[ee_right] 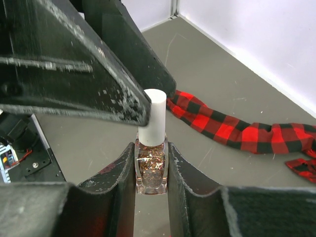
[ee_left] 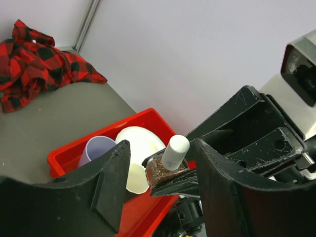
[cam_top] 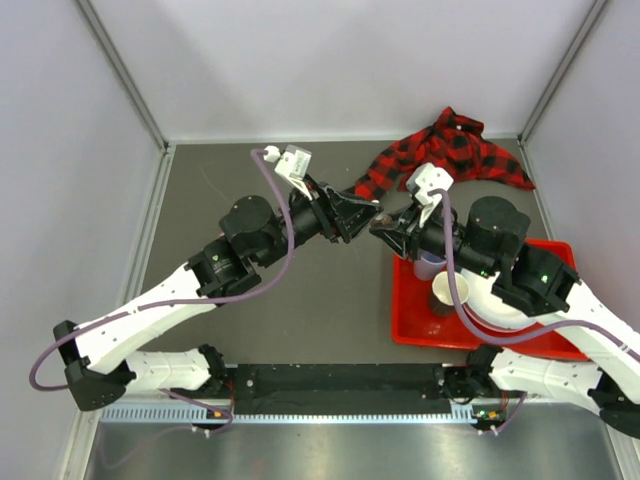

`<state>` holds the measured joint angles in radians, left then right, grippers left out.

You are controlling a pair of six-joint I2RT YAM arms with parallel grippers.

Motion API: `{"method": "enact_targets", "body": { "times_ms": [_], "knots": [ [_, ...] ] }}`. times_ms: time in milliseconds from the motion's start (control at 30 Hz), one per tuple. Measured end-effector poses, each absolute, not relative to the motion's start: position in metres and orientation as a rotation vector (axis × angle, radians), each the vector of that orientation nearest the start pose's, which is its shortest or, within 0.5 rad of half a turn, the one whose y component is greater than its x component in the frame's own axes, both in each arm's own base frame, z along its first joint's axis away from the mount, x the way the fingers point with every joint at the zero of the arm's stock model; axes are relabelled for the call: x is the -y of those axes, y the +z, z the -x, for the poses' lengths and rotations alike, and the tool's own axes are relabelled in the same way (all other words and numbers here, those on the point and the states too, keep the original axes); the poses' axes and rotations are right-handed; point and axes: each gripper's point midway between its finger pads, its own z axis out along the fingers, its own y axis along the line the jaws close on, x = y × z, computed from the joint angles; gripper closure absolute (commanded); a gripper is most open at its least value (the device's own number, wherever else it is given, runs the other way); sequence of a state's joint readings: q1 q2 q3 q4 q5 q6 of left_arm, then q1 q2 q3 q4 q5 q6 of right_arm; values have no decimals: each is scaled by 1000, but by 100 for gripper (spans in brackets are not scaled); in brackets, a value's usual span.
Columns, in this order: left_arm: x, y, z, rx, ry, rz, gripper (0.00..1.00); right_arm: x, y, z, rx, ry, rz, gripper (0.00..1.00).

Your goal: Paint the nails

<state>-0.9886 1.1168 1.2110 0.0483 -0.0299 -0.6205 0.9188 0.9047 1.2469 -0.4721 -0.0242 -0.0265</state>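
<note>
The right gripper is pinched on the glass body of a small bottle of brown glitter polish, with one finger on each flat side. The bottle's long axis runs upward, across those fingers. Its white cap stands clear above the fingertips and points upward.

The left gripper faces the right one nose to nose with its fingers spread, one on either side of the cap. In the right wrist view one left finger lies close along the cap, but whether it touches cannot be told. Both grippers hang above the grey table.

Just below and behind the right gripper sits a red tray. It holds a lavender cup, a white plate and a paper cup.

Beyond the right gripper, toward the far right corner, the red-and-black plaid sleeve lies crumpled on the table. One strip of it stretches lengthwise away to the left, past the bottle. The nails cannot be made out in any view, since only cloth shows there.
</note>
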Motion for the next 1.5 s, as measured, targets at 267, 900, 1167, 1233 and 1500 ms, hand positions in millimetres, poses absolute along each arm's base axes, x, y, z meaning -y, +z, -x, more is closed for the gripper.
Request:
{"method": "enact_targets", "body": {
  "times_ms": [267, 900, 1167, 1233, 1500],
  "knots": [
    [354, 437, -197, -1528, -1257, -308, 63, -248, 384, -187, -1557, 673, 809, 100],
    [370, 464, -136, -1263, -1490, -745, 100, -244, 409, -134, -1449, 924, 876, 100],
    [349, 478, -39, -837, -1775, -1252, 100, -262, 427, -39, -1199, 1423, 1180, 100],
    [348, 477, -36, -857, -1756, -1305, 90, -264, 425, -35, -1193, 1454, 1199, 100],
    [344, 474, -71, -1119, -1503, -1124, 31, -267, 422, -63, -1262, 1333, 1096, 100]
  ]
}}
